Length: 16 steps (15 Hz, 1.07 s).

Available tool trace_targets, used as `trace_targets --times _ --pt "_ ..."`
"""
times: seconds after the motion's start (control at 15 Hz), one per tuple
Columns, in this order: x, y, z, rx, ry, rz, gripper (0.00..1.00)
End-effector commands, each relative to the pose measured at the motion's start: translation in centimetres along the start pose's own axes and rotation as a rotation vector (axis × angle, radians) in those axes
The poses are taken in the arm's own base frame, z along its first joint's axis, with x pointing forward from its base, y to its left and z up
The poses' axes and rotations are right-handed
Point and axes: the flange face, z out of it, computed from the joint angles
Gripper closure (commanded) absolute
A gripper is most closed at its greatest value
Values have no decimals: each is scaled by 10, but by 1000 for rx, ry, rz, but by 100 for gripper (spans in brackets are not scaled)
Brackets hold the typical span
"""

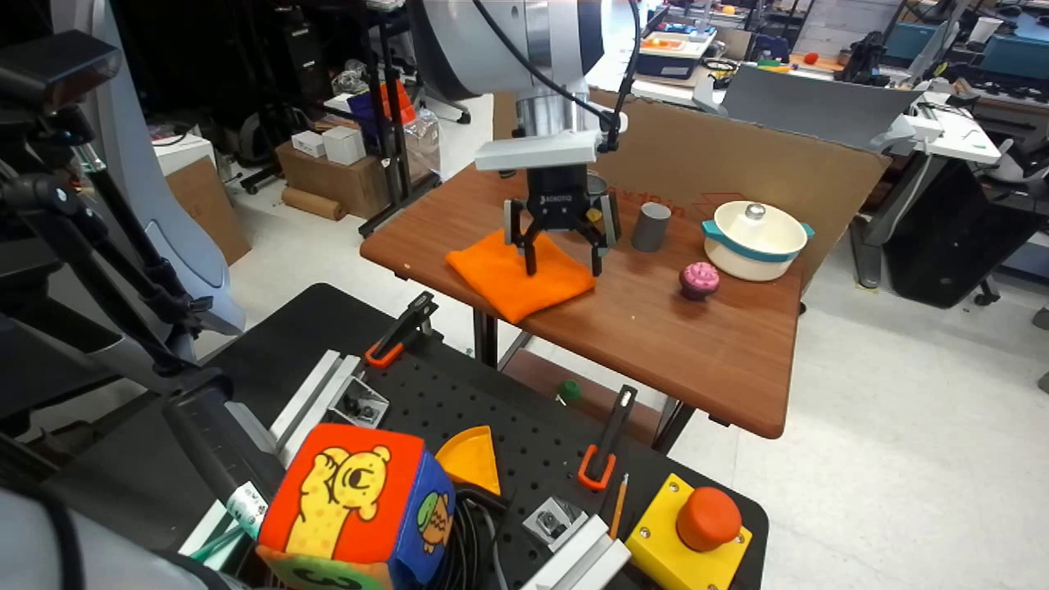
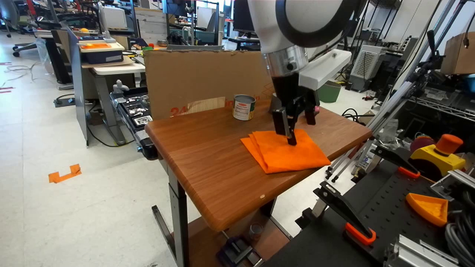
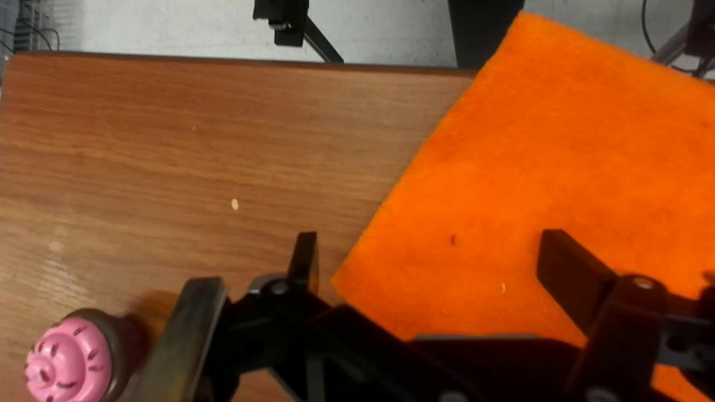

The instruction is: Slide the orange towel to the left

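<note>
The orange towel (image 1: pixel 524 295) lies flat and folded on the wooden table, one corner at or slightly past the table's edge. It also shows in an exterior view (image 2: pixel 293 159) and in the wrist view (image 3: pixel 586 139). My gripper (image 1: pixel 564 273) points down over the towel, its fingers wide apart and nothing between them. It also shows in an exterior view (image 2: pixel 301 132) and in the wrist view (image 3: pixel 429 240). One fingertip is over the towel, at or very near its surface; I cannot tell if it touches. The other fingertip is just outside the towel's corner, over bare wood.
A pink-topped cupcake (image 1: pixel 698 280), a white and teal pot (image 1: pixel 756 239) and a grey cup (image 1: pixel 651 228) stand on the table (image 1: pixel 705 352). A tin can (image 2: pixel 243 107) stands near the cardboard panel (image 2: pixel 207 74) along the table's back. The towel lies by the table's edge.
</note>
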Motion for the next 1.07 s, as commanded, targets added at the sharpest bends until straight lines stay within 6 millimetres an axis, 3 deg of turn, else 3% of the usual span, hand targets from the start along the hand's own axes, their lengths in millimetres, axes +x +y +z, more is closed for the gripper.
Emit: trace_targets --times 0.0,0.27,0.6,1.0 --pt "17 -21 24 -51 -112 -20 0" --pt "28 -61 26 -26 -63 -64 0" --pt "23 -109 -6 91 32 -132 0" --pt "22 -128 -15 105 70 -168 0"
